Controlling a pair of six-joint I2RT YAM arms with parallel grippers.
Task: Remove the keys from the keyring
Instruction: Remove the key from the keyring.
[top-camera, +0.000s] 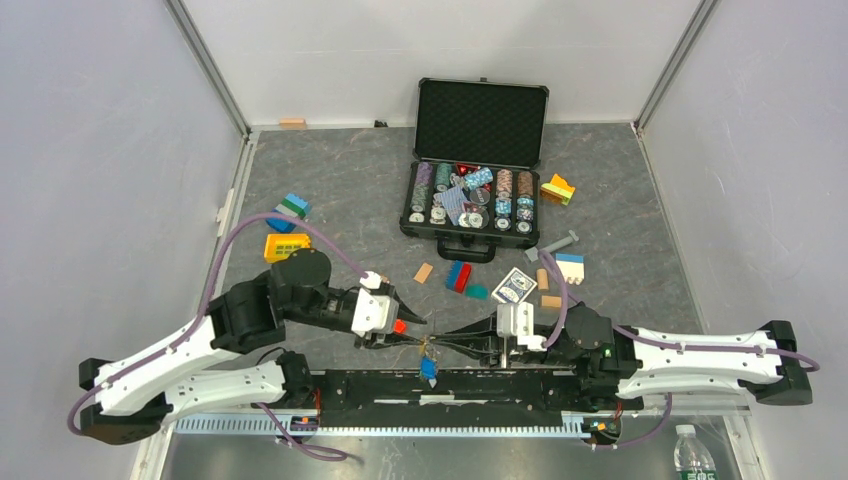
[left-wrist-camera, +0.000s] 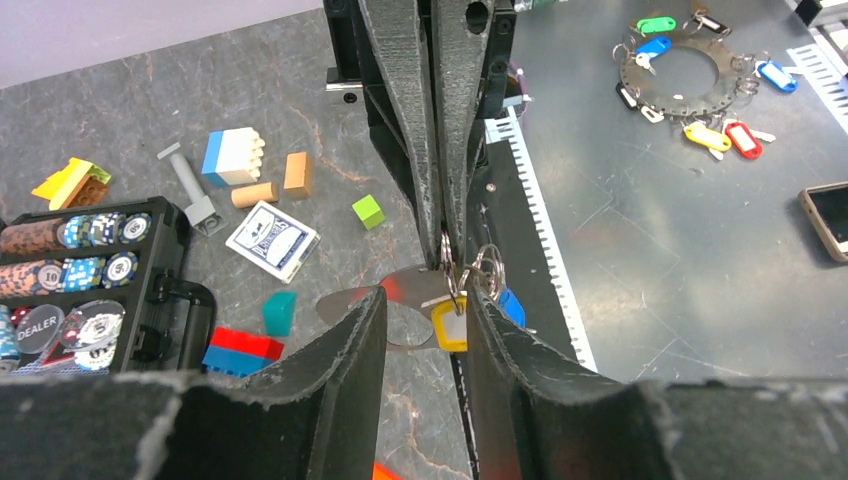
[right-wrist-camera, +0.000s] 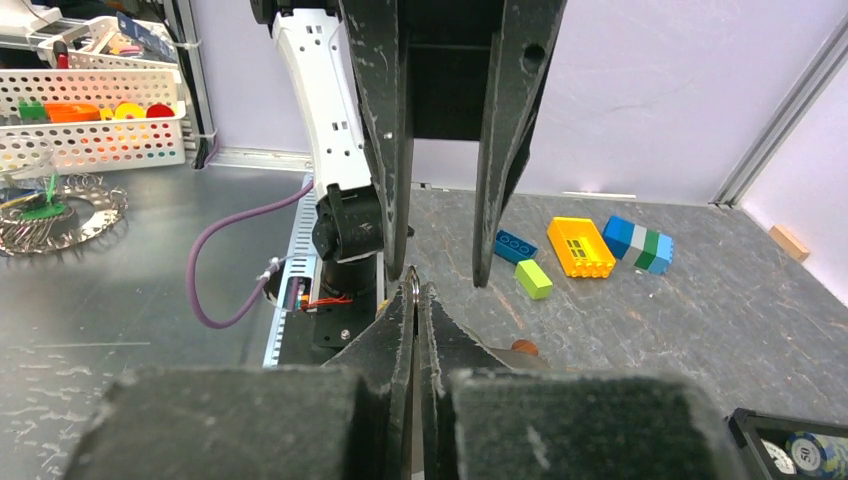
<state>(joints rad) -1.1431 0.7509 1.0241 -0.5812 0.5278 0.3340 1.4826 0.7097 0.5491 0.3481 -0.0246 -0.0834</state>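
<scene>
My right gripper (left-wrist-camera: 447, 255) is clamped on the keyring (left-wrist-camera: 452, 272) in mid-air, the keys (left-wrist-camera: 449, 325) dangle straight below, and my half-open left gripper (left-wrist-camera: 425, 300) straddles them head-on.

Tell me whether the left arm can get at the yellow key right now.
Probably yes. The left gripper is open at the yellow key, which hangs in the gap between its fingers. The right gripper grips the keyring from the opposite side and leaves that approach free.
</scene>
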